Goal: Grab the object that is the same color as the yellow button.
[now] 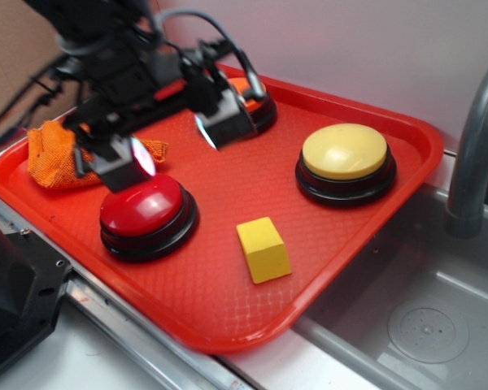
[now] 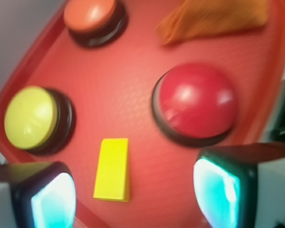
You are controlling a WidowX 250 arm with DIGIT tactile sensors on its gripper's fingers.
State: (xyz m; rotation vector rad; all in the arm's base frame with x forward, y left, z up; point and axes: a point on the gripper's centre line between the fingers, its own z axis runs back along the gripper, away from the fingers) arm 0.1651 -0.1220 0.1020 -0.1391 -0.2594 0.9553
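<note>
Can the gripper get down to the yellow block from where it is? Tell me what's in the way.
Probably yes. The gripper hangs open above the tray, and the yellow block lies alone on bare tray floor, apart from the red button and yellow button. Nothing lies over it.

Small yellow block (image 1: 263,249) flat on tray, near yellow dome button (image 1: 345,152)

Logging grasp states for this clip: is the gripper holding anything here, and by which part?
Nothing is held. The gripper is open above the tray, its fingers empty, and the yellow block lies untouched on the tray.
</note>
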